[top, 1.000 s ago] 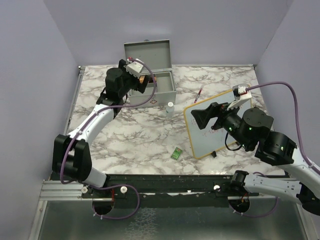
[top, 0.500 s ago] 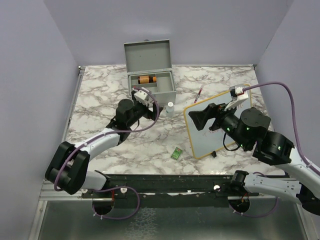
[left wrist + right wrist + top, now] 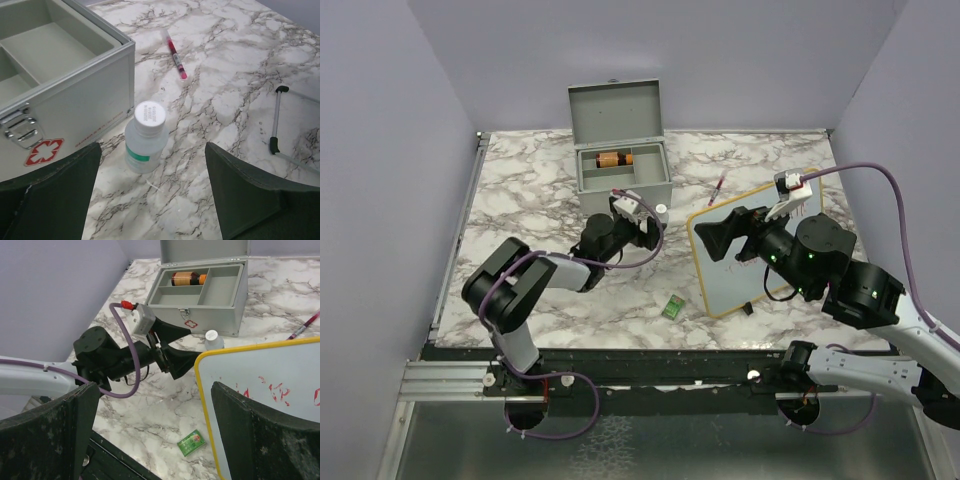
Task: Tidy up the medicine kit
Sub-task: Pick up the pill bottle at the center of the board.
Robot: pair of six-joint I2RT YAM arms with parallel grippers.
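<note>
The medicine kit (image 3: 623, 181) stands at the back with its lid up; a brown bottle (image 3: 613, 159) lies in its rear compartment. A small white-capped bottle (image 3: 146, 137) stands upright in front of the kit's right corner (image 3: 75, 100). My left gripper (image 3: 152, 150) is low over the table, open, its fingertips either side of the bottle and just short of it, not touching. My right gripper (image 3: 155, 387) hangs open and empty above the left edge of the whiteboard (image 3: 265, 375). In the top view the left gripper (image 3: 645, 222) partly hides the bottle.
A red pen (image 3: 173, 52) lies on the marble right of the kit. A green packet (image 3: 673, 306) lies near the front, left of the yellow-framed whiteboard (image 3: 720, 285). Thin black-tipped rods (image 3: 274, 120) lie to the right of the bottle.
The left arm has come away from the kit, dropped low and reached forward to the white bottle, its jaws narrowing slightly. The right arm has barely moved.
</note>
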